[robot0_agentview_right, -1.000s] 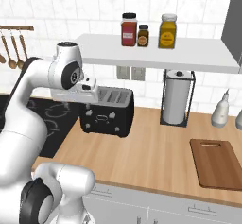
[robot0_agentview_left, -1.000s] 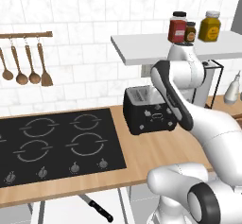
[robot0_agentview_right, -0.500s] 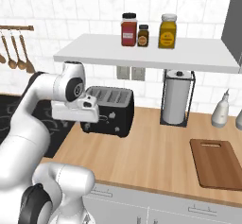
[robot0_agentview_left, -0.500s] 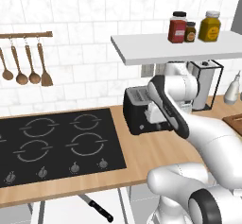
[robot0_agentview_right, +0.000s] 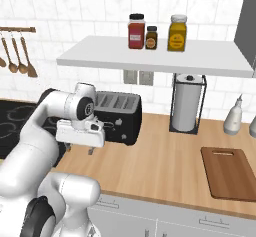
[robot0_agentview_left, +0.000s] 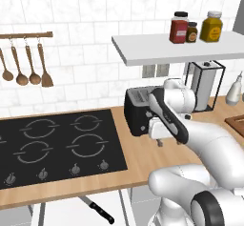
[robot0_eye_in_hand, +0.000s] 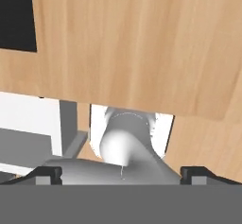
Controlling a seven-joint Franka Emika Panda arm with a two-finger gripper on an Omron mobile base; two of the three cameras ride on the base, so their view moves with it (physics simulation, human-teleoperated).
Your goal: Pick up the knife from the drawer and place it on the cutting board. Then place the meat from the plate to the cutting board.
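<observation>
Gripper (robot0_eye_in_hand: 121, 173) points down over the wooden counter (robot0_agentview_right: 165, 166), fingers wide apart and holding nothing. Behind it sits the black toaster (robot0_agentview_right: 120, 117). Far to the right lies the cutting board (robot0_agentview_right: 229, 173). Down in the drawer (robot0_agentview_left: 62, 210) lies the knife (robot0_agentview_left: 97, 209).
</observation>
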